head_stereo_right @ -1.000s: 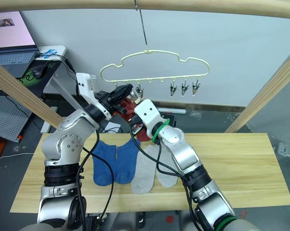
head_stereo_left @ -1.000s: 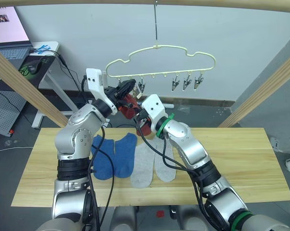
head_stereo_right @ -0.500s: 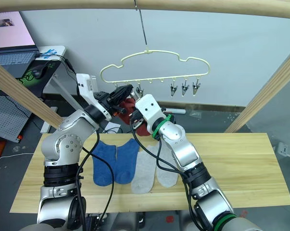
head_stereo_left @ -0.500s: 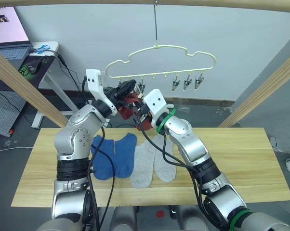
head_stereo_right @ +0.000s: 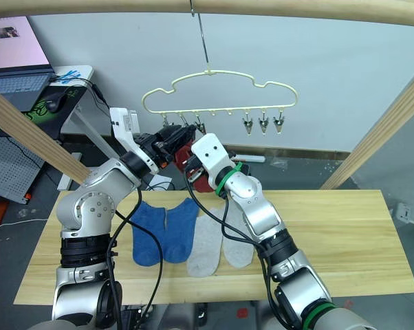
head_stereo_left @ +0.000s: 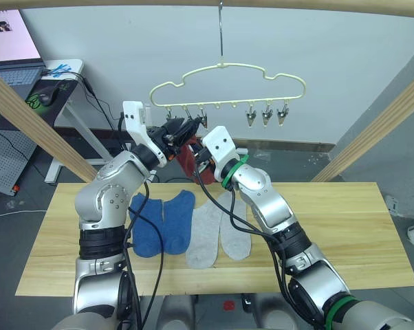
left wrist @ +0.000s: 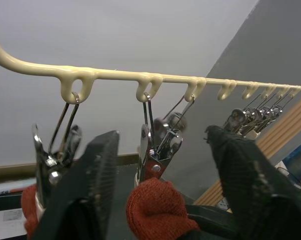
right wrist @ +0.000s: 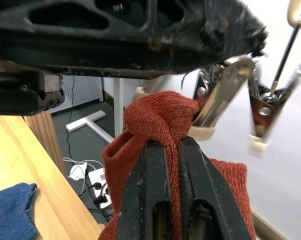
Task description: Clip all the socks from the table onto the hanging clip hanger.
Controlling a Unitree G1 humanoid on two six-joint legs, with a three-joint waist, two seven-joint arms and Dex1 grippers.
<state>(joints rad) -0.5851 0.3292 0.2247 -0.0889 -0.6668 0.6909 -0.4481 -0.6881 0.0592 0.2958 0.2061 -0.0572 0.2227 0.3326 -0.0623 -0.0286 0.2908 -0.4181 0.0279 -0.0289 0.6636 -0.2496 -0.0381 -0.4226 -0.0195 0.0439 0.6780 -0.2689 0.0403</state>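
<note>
The right gripper (right wrist: pixel 174 165) pinches a rust-red sock (right wrist: pixel 163 117) just under a clip (left wrist: pixel 153 150) of the clip hanger (head_stereo_left: pixel 227 67). The left gripper (left wrist: pixel 163 150) is open around that clip.

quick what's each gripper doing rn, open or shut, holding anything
Left gripper: open, fingers spread either side of a metal clip on the clip hanger.
Right gripper: shut on a rust-red sock, held up at the clips.
</note>
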